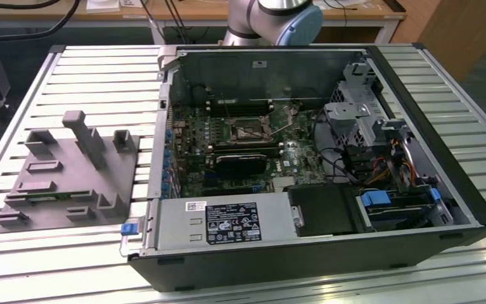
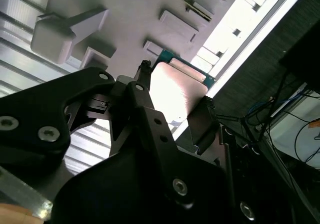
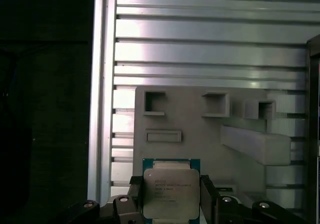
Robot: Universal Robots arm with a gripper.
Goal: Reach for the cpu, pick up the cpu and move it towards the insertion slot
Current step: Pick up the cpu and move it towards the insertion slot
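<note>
Gripper [image 3: 171,196] clamped on the cpu [image 3: 170,184], chip pinched btwn both fingers [image 3: 207,194]; it hangs over the grey fixture [image 3: 200,129] on the slatted table [image 3: 200,54]; insertion slot [image 1: 249,131] sits inside the open PC case [image 1: 445,190].

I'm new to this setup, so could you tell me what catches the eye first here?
In the first wrist view, the pale cpu sits clamped in the gripper above the grey fixture. In the exterior view, the open computer case dominates, with the insertion slot on its board.
</note>
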